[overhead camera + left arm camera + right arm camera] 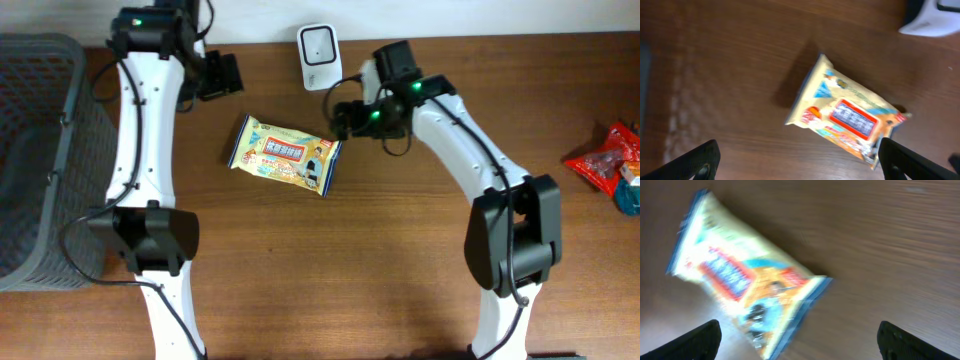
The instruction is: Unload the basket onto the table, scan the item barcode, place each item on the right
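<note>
1. The snack packet (285,155) lay flat on the table (330,280), printed face up, between your 2 arms and near the white scanner (318,45) but apart from it
2. Both pincers stood wide and empty: the left gripper (222,75) hung off the packet's left end, and the right gripper (345,120) was just beside its right end
3. To do the pickup well, you would take the packet by a sealed end rather than the middle, so the fingers cover no print and the film stays flat, then turn the code side toward the scanner's window
4. No barcode showed on the upper face; I judged it to be on the underside, so 1 flip was likely needed
5. The right wrist view was smeared and its print unreadable; the left wrist view cut the scanner off at its top corner
</note>
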Controlling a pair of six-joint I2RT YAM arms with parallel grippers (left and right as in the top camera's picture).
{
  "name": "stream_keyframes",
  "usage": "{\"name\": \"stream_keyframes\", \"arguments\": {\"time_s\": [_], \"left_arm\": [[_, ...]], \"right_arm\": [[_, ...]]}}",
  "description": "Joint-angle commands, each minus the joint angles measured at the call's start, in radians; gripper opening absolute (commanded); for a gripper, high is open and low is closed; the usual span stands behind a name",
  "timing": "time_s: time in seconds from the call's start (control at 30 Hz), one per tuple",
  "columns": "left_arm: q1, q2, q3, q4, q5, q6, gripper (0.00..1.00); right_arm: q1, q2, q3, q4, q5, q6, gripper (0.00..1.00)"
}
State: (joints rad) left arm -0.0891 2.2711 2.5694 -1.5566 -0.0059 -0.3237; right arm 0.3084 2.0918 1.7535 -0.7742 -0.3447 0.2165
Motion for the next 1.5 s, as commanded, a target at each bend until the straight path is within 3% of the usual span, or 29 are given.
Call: {"name": "stream_keyframes", "arguments": {"time_s": [0.0, 0.1, 0.2, 0.23, 0.33, 0.4, 0.53, 0.57, 0.6, 0.63, 0.67, 0.7, 0.8, 0.93, 1.0, 1.1, 1.27, 1.47], "left_arm": [[0.067, 0.005, -0.003, 0.002, -0.021, -0.084, 0.99], [0.109, 0.005, -0.003, -0.059, -0.021, -0.084, 0.99], [0.129, 0.005, -0.003, -0.076, -0.021, -0.083, 0.99], [0.129, 0.005, -0.003, -0.079, -0.021, -0.083, 0.99], [0.129, 0.005, -0.003, -0.09, -0.021, -0.083, 0.99], [0.129, 0.005, -0.003, -0.091, -0.021, -0.083, 0.99], [0.129, 0.005, -0.003, -0.106, -0.021, -0.083, 0.99], [0.129, 0.005, -0.003, -0.104, -0.026, -0.083, 0.99], [0.129, 0.005, -0.003, -0.106, -0.049, -0.083, 0.99], [0.129, 0.005, -0.003, -0.106, -0.051, -0.083, 0.99], [0.129, 0.005, -0.003, -0.106, -0.051, -0.083, 0.99], [0.129, 0.005, -0.003, -0.105, -0.051, -0.083, 0.99], [0.129, 0.005, -0.003, -0.105, -0.051, -0.083, 0.99], [0.129, 0.005, -0.003, -0.106, -0.051, -0.083, 0.99], [0.129, 0.005, -0.003, -0.106, -0.051, -0.083, 0.99], [0.129, 0.005, -0.003, -0.106, -0.051, -0.083, 0.99], [0.129, 0.005, -0.003, -0.106, -0.051, -0.083, 0.99], [0.129, 0.005, -0.003, -0.106, -0.051, -0.083, 0.99]], "right_arm": [[0.116, 0.004, 0.012, 0.085, -0.047, -0.316, 0.99], [0.214, 0.075, 0.012, 0.248, 0.156, -0.435, 0.93], [0.25, 0.157, 0.012, 0.319, 0.139, -0.572, 0.91], [0.251, 0.173, 0.012, 0.318, 0.139, -0.608, 0.85], [0.248, 0.219, 0.012, 0.322, 0.129, -0.609, 0.83], [0.249, 0.241, 0.012, 0.314, 0.008, -0.61, 0.85], [0.246, 0.286, 0.012, 0.267, 0.114, -0.608, 0.72], [0.246, 0.297, 0.012, 0.254, 0.159, -0.591, 0.59], [0.245, 0.297, 0.012, 0.258, 0.23, -0.5, 0.3], [0.241, 0.293, 0.013, 0.267, 0.278, -0.407, 0.16], [0.236, 0.288, 0.013, 0.271, 0.283, -0.365, 0.07], [0.226, 0.278, 0.016, 0.273, 0.283, -0.31, 0.04], [0.17, 0.203, 0.065, 0.272, 0.282, -0.102, 0.04], [0.141, 0.066, 0.105, 0.318, 0.334, -0.076, 0.04], [0.142, 0.041, 0.105, 0.476, 0.486, -0.077, 0.04], [0.141, 0.065, 0.103, 0.643, 0.598, -0.077, 0.04], [0.14, 0.24, 0.103, 1.056, 0.592, -0.076, 0.04], [0.133, 0.331, 0.103, 1.241, 0.63, -0.002, 0.04]]}}
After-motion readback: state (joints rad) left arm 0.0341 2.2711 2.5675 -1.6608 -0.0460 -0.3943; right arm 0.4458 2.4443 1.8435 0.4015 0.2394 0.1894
